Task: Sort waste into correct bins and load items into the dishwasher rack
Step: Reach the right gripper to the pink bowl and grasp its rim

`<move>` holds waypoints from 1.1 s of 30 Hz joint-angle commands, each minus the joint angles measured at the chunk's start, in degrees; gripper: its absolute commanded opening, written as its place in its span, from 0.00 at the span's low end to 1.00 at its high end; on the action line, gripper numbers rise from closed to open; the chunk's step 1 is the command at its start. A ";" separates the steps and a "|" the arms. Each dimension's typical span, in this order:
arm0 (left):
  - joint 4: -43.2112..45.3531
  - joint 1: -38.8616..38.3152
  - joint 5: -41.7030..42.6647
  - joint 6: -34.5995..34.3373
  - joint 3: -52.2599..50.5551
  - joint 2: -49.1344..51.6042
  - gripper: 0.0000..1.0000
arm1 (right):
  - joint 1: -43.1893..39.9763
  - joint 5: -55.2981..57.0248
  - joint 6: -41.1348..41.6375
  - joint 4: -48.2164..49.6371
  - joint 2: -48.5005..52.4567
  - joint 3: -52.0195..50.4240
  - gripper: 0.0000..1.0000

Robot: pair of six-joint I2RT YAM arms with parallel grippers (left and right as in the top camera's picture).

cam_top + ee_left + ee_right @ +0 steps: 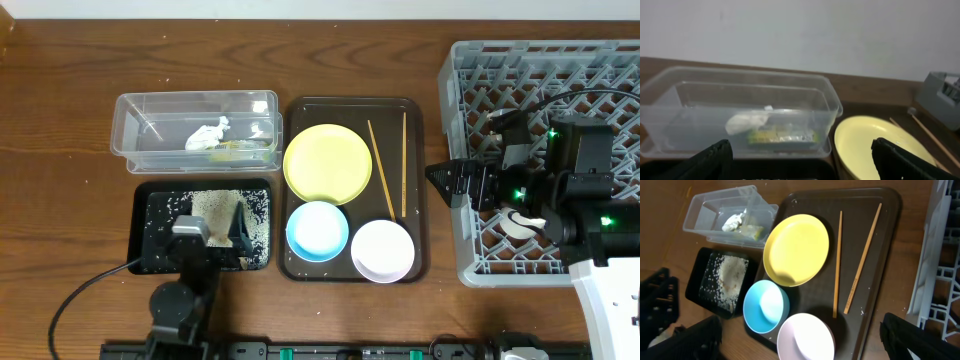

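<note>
Wooden tabletop [60, 90], stock as seen. Clear tub [195, 97], upper left of the overhead view: holds a crumpled white tissue [208, 135] and, just beside it toward the tub's near wall, a green-yellow wrapper [237, 151]. Black tray [142, 230], directly below the tub in the frame: carries loose white rice scraps [210, 205] scattered over its floor, densest toward its upper middle. Brown serving tray [330, 112], centre of the frame, just right of both bins: holds a yellow plate [328, 163] at its upper left, a blue bowl [318, 230] at its lower left, a white bowl [382, 250] at its lower right, and two chopsticks [381, 170] lying side by side along its right half, apart from each other, their near ends close to the white bowl. All dishes sit upright and look empty. Grey rack [480, 80], right edge of the frame, beside the serving tray: no dishes visible in it. Left gripper [214, 222]: hangs over the black tray, its fingers [715, 159] spread wide apart, gripping nothing, with the tub between them in the wrist view. Right gripper [447, 181]: sits at the rack's left edge facing the serving tray, its fingers [910, 335] likewise wide apart and empty.
</note>
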 commanded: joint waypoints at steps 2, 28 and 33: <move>-2.36 0.31 1.16 0.15 -2.23 -0.55 0.91 | 0.57 -0.24 0.26 0.13 0.00 0.09 0.99; -2.12 0.31 1.16 0.17 -2.23 -0.42 0.91 | 0.57 -0.76 7.85 0.28 0.00 0.09 0.99; -2.12 0.31 1.16 0.15 -2.23 -0.42 0.92 | 2.75 -4.02 9.64 1.11 0.02 0.09 0.99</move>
